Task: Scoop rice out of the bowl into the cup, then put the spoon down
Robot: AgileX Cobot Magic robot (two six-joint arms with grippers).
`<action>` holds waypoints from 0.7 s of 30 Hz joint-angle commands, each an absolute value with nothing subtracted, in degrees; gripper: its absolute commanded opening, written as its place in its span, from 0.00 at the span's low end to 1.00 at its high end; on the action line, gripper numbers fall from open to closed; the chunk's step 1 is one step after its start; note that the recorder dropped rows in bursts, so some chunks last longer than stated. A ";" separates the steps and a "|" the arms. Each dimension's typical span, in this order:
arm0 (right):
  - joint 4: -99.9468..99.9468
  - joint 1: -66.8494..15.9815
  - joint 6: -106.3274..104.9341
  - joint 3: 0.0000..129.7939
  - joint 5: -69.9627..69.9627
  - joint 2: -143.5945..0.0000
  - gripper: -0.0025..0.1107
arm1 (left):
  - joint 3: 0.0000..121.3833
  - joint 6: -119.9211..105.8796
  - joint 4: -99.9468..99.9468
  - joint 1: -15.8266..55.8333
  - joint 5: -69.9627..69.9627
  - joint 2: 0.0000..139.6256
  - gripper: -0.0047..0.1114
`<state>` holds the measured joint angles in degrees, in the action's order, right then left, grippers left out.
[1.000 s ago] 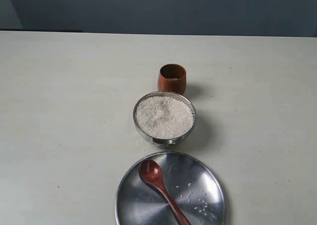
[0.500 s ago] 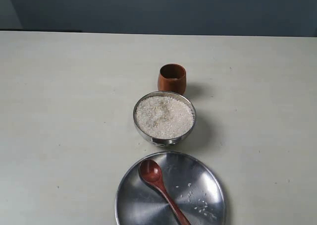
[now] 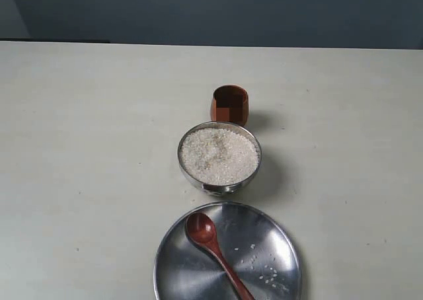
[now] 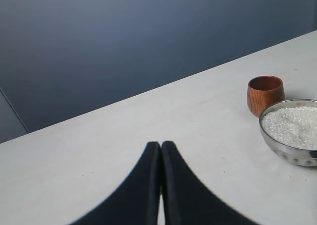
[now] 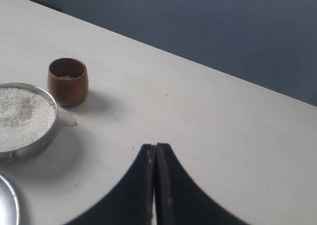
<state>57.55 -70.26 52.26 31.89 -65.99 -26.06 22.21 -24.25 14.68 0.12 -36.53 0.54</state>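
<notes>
**Item 1, spoon**. Dark wooden spoon lying flat on the steel plate, scoop face up.
- Long axis: diagonal. The scoop end lies nearest the bowl, and the handle runs away from the bowl toward the right arm's side, passing out of the exterior view at its near edge.
- Neither wrist view shows the spoon, so it lies behind or beneath the line of both sets of fingers, not ahead of them.

**Item 2, right gripper**. Fingers are pressed together with nothing between them.
- The bowl and cup lie ahead of the fingertips and off toward the left arm's side, well apart from them.
- A sliver of plate rim shows nearer the fingers than the bowl does.
- Judged the better-placed arm, since the handle trails toward its side.

**Item 3, left gripper**. Fingers are pressed together and empty. The cup and bowl lie ahead, toward the right arm's side, and only a sliver of the plate is visible.

**Item 4, arm pose.** Both arms are drawn back and out of the exterior view. Their fingers point out across the table, above it and touching nothing.

**Item 5, rice**. The rice is heaped level with the rim of the bowl. The cup stands just beyond the bowl, upright, and a few grains of rice show inside it. A few stray grains lie on the plate beside the handle.

**Note.** The coming move likely calls for the fingers to spread, then drop back and down across the handle, set crosswise to its diagonal.
</notes>
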 commanded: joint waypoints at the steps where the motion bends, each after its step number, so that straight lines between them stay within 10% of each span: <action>1: 58.14 -70.43 52.14 31.73 -65.36 -25.67 0.02 | 22.02 -24.07 14.65 0.22 -35.43 0.12 0.05; 21: 56.22 -50.00 52.25 31.73 -61.97 -21.74 0.02 | 22.02 -24.26 14.65 0.22 -35.45 0.12 0.05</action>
